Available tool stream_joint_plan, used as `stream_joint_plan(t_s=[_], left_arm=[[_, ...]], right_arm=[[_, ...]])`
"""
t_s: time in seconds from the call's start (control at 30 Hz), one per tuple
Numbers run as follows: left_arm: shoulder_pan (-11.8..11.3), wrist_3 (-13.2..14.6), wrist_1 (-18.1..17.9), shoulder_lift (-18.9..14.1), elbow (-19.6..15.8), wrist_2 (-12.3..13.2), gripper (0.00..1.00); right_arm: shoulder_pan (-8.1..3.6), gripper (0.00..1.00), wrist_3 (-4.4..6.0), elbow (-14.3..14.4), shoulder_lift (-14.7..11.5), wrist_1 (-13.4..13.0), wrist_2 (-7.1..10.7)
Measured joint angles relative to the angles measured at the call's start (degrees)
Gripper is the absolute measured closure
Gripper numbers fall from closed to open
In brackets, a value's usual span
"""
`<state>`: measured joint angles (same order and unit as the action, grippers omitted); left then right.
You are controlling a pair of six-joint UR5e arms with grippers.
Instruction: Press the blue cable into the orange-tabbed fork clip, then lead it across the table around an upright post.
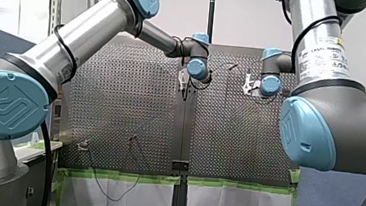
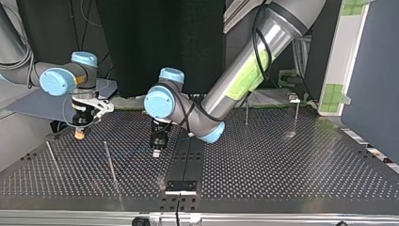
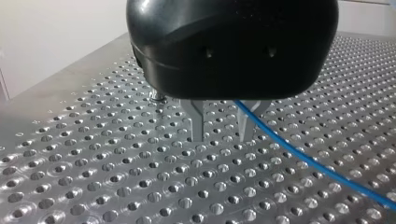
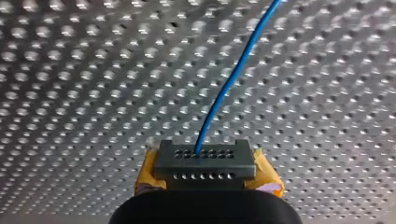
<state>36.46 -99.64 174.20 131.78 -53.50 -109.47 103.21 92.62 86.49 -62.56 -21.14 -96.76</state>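
My right gripper (image 4: 205, 163), yellow pads either side, was clenched on the blue cable (image 4: 224, 93), which ran away from it over the perforated surface (image 2: 282, 165). My left gripper (image 3: 222, 135) hung released just above the holes, its metal fingers apart. The cable ran out from between them, and I could not tell whether it touched either finger.

I could not pick out the orange-tabbed fork clip in any view, so I judged the pressing-in not yet done. To do it well I would have closed the left gripper near the right's hold and kept the short span between them taut. Then I would have lowered it square over the fork's slot rather than dragging it in sideways, since slack would likely let the cable ride over the prongs.

A thin upright post (image 2: 110, 161) stood on the surface near the left gripper in the top view. Green tape (image 1: 114, 176) edged the surface's near side in the front view. A black curtain (image 2: 160, 37) hung behind the arms.
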Motion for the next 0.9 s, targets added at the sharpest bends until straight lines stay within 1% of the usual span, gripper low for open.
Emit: stream_joint_plan(t_s=[0.03, 0.07, 0.2, 0.27, 0.3, 0.33, 0.37, 0.4, 0.43, 0.47, 0.5, 0.53, 0.73, 0.9], left_arm=[[0.1, 0.1, 0.0, 0.0, 0.0, -0.4, 0.65], [0.1, 0.2, 0.0, 0.0, 0.0, -0.5, 0.68], [0.3, 0.7, -0.1, 0.0, 0.0, 0.1, 0.68], [0.3, 1.1, -0.1, 0.0, 0.0, 0.4, 0.58], [0.3, 1.2, -0.1, 0.0, 0.0, 0.5, 0.58], [0.3, 1.3, -0.2, 0.0, 0.0, 0.8, 0.50], [0.4, 1.4, -0.2, 0.0, 0.0, 1.0, 0.33], [0.4, 1.4, -0.3, 0.0, 0.0, 1.2, 0.33], [0.4, 1.4, -0.3, 0.0, 0.0, 1.4, 0.20], [0.4, 1.3, -0.3, 0.0, 0.0, 1.4, 0.02], [0.4, 1.1, -0.3, 0.0, 0.0, 1.4, 0.02], [0.4, 0.8, -0.4, 0.0, 0.0, 1.4, 0.00], [0.3, -2.0, -0.8, 0.0, 0.0, 1.2, 0.00], [0.3, -3.0, -0.9, 0.0, 0.0, 1.2, 0.00]], right_arm=[[0.06, 1.00, 0.03, 0.3, 0.2, -0.3, -0.08], [0.14, 1.00, 0.07, 0.8, 0.6, -0.9, -0.16], [0.31, 1.00, 0.24, 2.4, 1.8, -2.7, -0.30], [0.39, 1.00, 0.31, 3.1, 2.6, -3.8, -0.42], [0.41, 1.00, 0.33, 3.3, 3.1, -4.2, -0.53], [0.42, 1.00, 0.34, 3.5, 3.5, -4.5, -0.68], [0.43, 1.00, 0.34, 3.8, 4.1, -4.8, -0.95], [0.44, 1.00, 0.35, 3.9, 4.5, -5.0, -1.16], [0.44, 1.00, 0.36, 4.0, 5.0, -5.1, -1.37], [0.44, 1.00, 0.37, 4.1, 5.5, -5.3, -1.66], [0.44, 1.00, 0.38, 4.2, 5.9, -5.5, -1.87], [0.43, 1.00, 0.38, 4.2, 6.4, -5.6, -2.05], [0.08, 1.00, 0.47, 4.4, 9.6, -6.6, -2.96], [-0.22, 1.00, 0.50, 4.5, 12.1, -7.6, -3.34]])
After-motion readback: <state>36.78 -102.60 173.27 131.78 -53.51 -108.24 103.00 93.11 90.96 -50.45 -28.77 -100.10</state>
